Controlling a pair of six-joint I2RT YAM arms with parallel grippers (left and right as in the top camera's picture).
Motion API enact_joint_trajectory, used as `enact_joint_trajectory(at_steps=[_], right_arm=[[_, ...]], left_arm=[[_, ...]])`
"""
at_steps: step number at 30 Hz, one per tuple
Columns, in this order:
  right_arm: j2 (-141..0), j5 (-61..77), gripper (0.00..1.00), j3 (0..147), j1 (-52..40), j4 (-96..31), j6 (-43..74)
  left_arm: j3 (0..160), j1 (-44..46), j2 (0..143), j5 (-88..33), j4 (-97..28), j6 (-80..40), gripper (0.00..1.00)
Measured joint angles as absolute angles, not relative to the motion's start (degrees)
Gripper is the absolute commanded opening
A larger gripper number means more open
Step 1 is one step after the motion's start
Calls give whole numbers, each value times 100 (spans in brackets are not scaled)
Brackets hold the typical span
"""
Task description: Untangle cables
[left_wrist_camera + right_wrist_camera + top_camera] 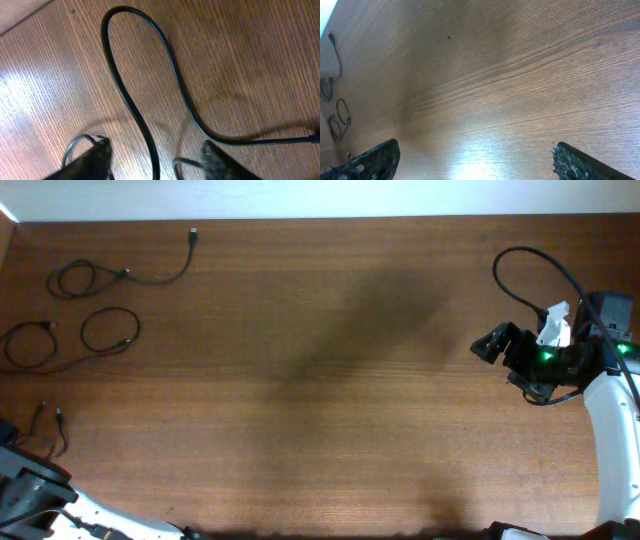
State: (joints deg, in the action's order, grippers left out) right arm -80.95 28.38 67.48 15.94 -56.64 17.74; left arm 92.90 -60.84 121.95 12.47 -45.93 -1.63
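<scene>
The wood-grain bench carries three separate thin black cables along its left side: a long cable, a double-looped cable and a short cable.

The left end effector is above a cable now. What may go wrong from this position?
1. The left end effector straddles more than one strand of the looped cable. Closing may pinch two strands together and tighten the loop instead of freeing it.
2. The right end effector hangs open over bare table, far away, so nothing anchors the cord. A pull would probably drag it whole.
</scene>
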Motion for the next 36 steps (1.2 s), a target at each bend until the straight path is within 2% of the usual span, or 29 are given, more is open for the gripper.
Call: enact_joint_trajectory(at_steps=[1,6,10,18,36], right_arm=[[-8095,2838,98,6748,1594,-5664,1772],[-8095,2840,98,6748,1594,-5669,1774],[-8095,2840,98,6748,1594,-5682,1776],[-8095,2840,98,6748,1594,-5682,1772],[-8095,2840,98,6748,1594,-5682,1769]], left_arm=[[9290,-6095,12195,1247,-4556,-130,32],[9288,-6132,12195,1245,-4536,-123,0],[9288,-6132,12195,1162,-4534,-137,0],[9290,-6132,12195,163,-4539,-108,0],[9288,-6130,12195,-416,-4657,281,0]])
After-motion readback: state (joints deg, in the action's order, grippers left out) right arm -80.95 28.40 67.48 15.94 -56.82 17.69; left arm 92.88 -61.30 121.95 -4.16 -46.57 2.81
